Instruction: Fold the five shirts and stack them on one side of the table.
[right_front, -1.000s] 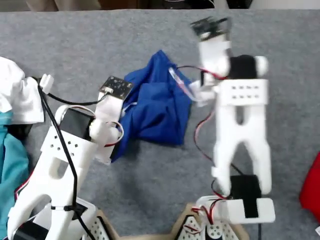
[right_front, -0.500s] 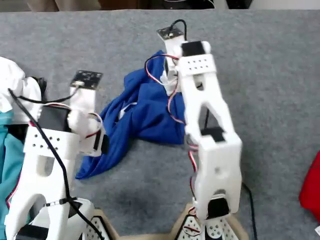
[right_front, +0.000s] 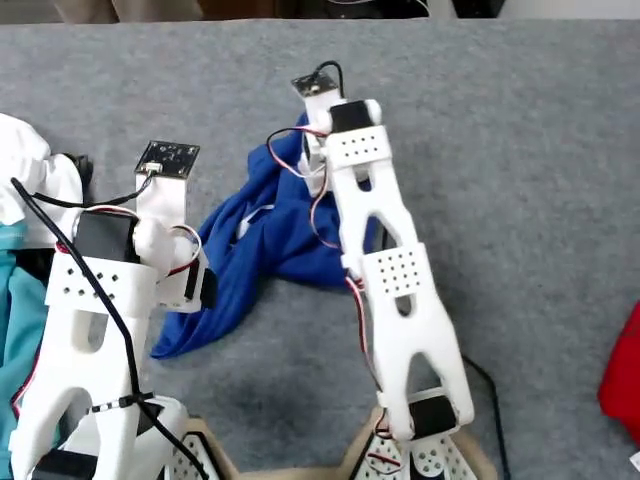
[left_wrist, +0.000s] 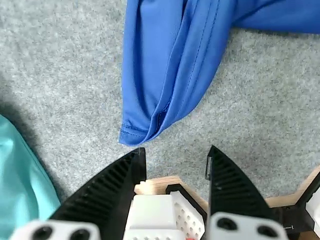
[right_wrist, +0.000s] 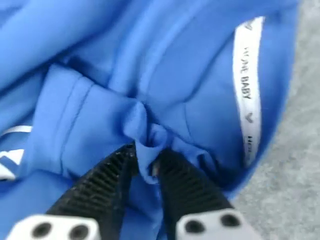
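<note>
Grey table (right_front: 530, 200): R gripper (right_wrist: 146, 152) clamped on blue shirt (right_front: 240, 260); L gripper (left_wrist: 177, 150) apart, near its hem.

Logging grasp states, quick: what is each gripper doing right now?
Left gripper: open, holding nothing.
Right gripper: closed on a pinch of the blue shirt.

bare table (right_front: 540, 190) right of blue shirt (right_front: 250, 240), teal shirt (right_front: 18, 320) crowding left edge
</note>
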